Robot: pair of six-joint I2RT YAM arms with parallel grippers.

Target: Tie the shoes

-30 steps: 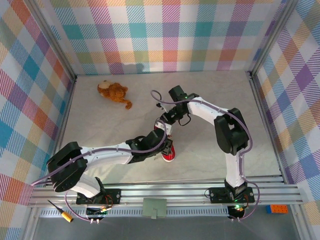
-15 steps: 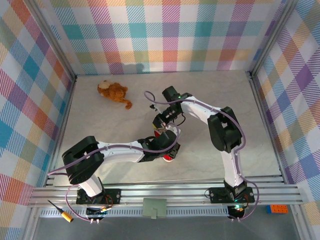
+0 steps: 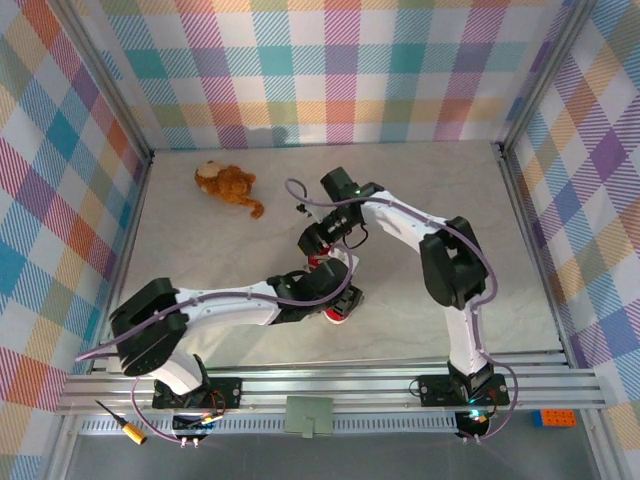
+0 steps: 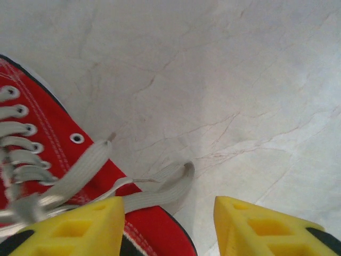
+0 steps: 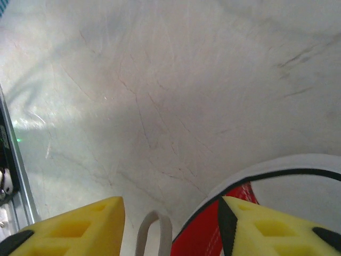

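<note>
L claw [image 4: 168, 226] & R claw [image 5: 171, 226] just opened (nothing pinched), flat white laces [image 4: 160, 188] slack at 5 o'clock of small red canvas sneaker [image 4: 49, 143]: regrasp likely.

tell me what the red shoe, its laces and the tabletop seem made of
Red shoe: looks like matte woven canvas, with stitched seams and small shiny eyelets, probably metal. Laces: flat woven fabric, off-white and limp, perhaps cotton. Tabletop: pale, veined like marble with a soft sheen; stone, laminate or printed sheet, hard to tell.
</note>
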